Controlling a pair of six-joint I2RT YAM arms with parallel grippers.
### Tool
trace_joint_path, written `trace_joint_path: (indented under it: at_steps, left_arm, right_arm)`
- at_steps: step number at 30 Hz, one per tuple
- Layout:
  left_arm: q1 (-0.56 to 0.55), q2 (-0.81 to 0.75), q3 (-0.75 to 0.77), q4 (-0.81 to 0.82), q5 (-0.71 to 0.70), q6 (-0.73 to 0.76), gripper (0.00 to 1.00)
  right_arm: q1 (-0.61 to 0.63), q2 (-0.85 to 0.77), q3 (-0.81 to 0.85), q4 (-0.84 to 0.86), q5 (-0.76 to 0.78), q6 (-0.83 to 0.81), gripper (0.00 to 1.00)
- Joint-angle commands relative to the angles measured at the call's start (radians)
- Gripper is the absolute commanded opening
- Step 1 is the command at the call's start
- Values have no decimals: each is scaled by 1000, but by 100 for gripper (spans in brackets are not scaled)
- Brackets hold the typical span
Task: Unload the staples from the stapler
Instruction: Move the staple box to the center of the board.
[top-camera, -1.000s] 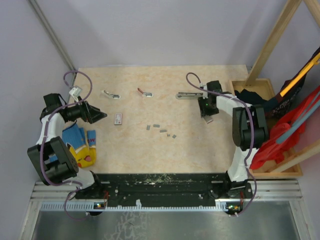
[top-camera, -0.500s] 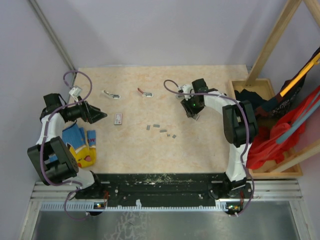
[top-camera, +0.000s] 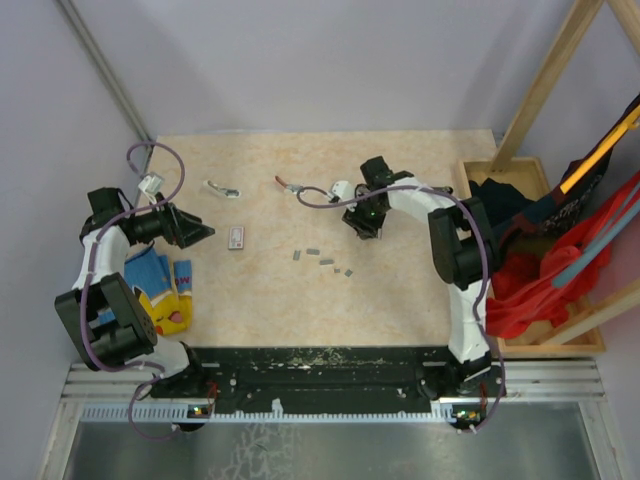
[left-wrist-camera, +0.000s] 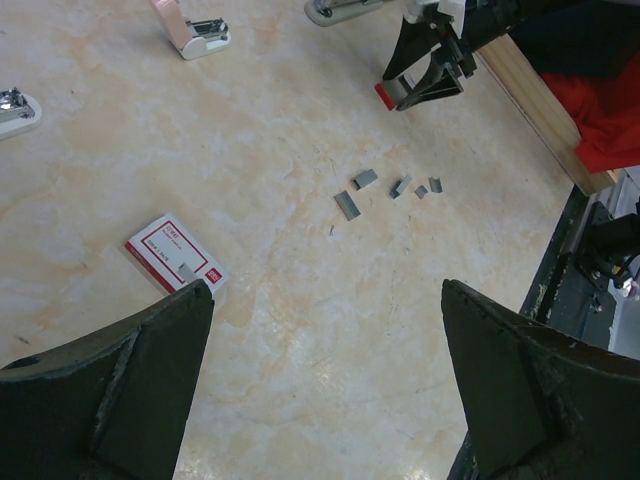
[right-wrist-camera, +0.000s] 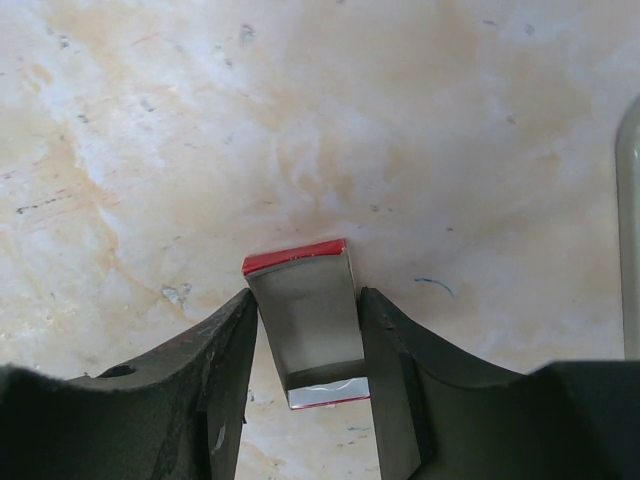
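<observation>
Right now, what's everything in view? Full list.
stapler: 1, silvery-grey, far side, by right hand
staples: about 5, grey, loose mid-table
box: 1, white-red, left of staples
small stapler: 1, silvery, red handle, far side
small item: 1, white-silver, far left
cloth: 1, blue-yellow, left edge
crate: 1, wood, right of table, red and black fabric inside
red-edged piece: 1, grey, in right hand
left hand: 1, black, open
right hand: 1, black, shut on red-edged piece
</observation>
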Motion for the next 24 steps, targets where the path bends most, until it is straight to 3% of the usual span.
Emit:
trace_joint_path:
  at_steps: [1,8,17,24]
  left_arm:
    - [7,-10,5,-29,39,39,100]
    - [8,-9,1,-34,39,45,100]
    - [7,-5,0,-35,37,47,100]
    - [8,-12,2,-34,32,47,100]
  right_arm:
    - [43,41,11,-111,-30,-158,46]
    - [54,21,79,-123,-32,-122,50]
    - [58,-143,99,-59,-89,34,65]
    - [97,-231,47,47,-137,176,67]
